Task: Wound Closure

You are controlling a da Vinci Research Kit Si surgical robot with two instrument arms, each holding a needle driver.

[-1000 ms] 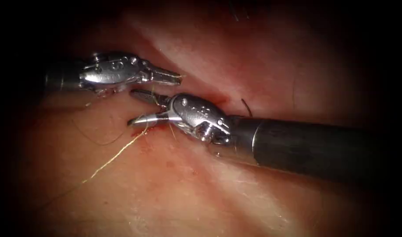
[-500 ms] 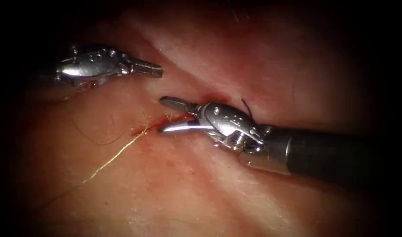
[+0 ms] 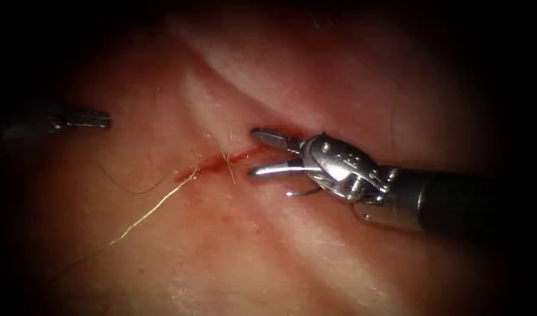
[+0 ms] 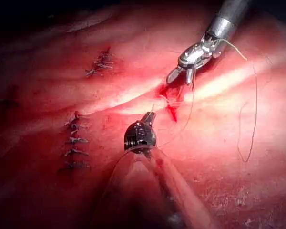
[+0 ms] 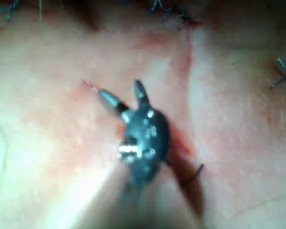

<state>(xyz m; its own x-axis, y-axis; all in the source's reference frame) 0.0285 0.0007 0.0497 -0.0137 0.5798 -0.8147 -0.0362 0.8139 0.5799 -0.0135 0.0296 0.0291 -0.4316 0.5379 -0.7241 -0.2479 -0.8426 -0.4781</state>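
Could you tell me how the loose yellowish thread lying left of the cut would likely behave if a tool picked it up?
The thread would probably be floppy: it lies slack on the tissue in a wavering line. It looks hair-thin, so likely very light and apt to slip from the jaws. The right tool, open and empty, sits at the cut; the left tool is apart.

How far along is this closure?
Done: thread trails from the left end of the cut. In hand: right tool, jaws open, holds nothing at its right end; what the left tool holds is unclear. Left: cut still gapes red; the needle is just under the right tool's jaws.
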